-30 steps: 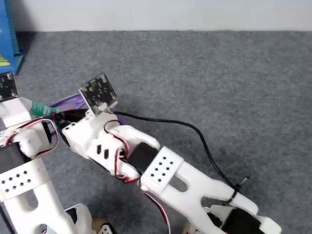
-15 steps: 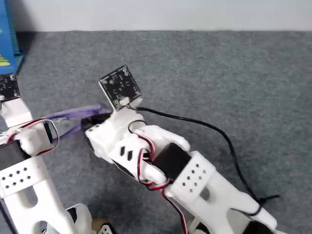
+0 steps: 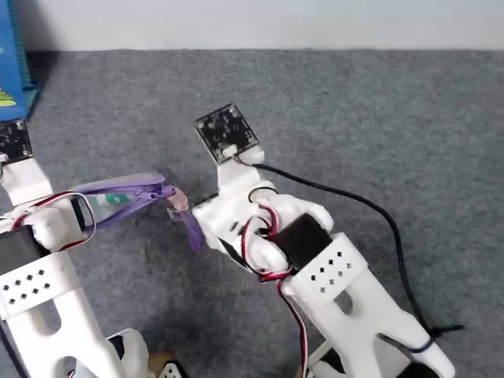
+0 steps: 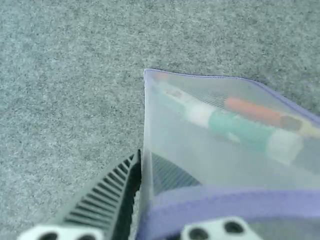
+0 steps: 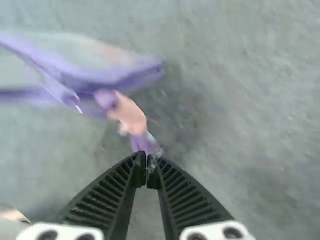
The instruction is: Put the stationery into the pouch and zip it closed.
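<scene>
A translucent purple-edged pouch (image 3: 118, 197) lies lifted at the left of the grey mat. In the left wrist view the pouch (image 4: 225, 155) shows a green-and-white pen (image 4: 235, 129) and an orange pen (image 4: 255, 111) inside. My left gripper (image 4: 142, 197) is shut on the pouch's end edge. The pink zipper pull (image 3: 179, 200) sits at the pouch's right end with a purple strap (image 3: 191, 228) hanging from it. My right gripper (image 5: 146, 169) is shut on nothing just beside that strap, right of the pouch (image 5: 75, 60).
A blue box (image 3: 12, 75) stands at the far left edge. A black cable (image 3: 354, 205) trails off the right arm (image 3: 315, 260) over the grey mat (image 3: 378, 118). The mat's right half and back lie open up to the white wall.
The right arm has swung to the right, drawing the zipper pull along the pouch's top to its right end. The pouch, earlier hidden under that arm, now shows. The left arm has kept still.
</scene>
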